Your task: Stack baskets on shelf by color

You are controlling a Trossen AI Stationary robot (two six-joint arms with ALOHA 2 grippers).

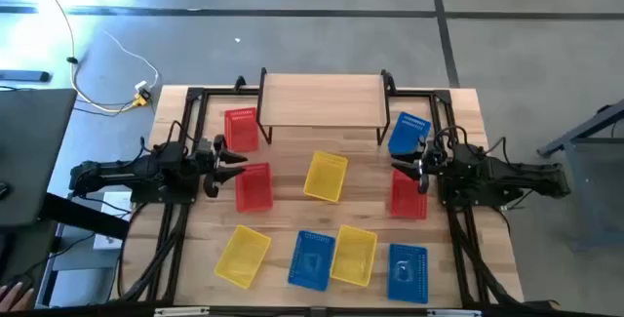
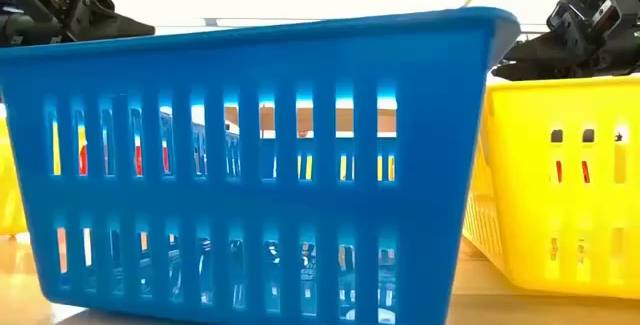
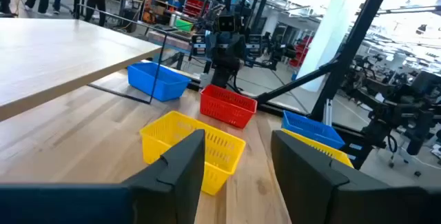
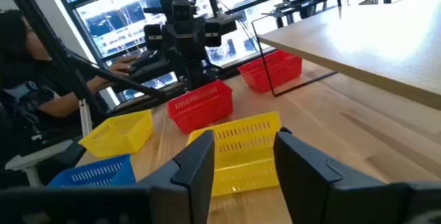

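Note:
Several baskets lie loose on the tabletop, three each of red, yellow and blue. The shelf [image 1: 322, 98] stands at the far middle with nothing on its wooden top. My left gripper [image 1: 239, 158] hovers open at the left, between two red baskets [image 1: 241, 129] [image 1: 253, 187], pointing toward the table's right. In its wrist view a yellow basket [image 3: 189, 145] lies ahead of the fingers. My right gripper [image 1: 400, 169] hovers open at the right, between a blue basket [image 1: 409, 134] and a red one [image 1: 409, 195], facing left toward the same yellow basket [image 4: 238, 148].
Along the near edge lie a yellow basket [image 1: 243, 256], a blue one [image 1: 312, 259], a second yellow [image 1: 354, 255] and a blue [image 1: 408, 272]. The low view is filled by a blue basket [image 2: 260, 165]. A person [image 4: 21, 58] sits beyond the table's left side.

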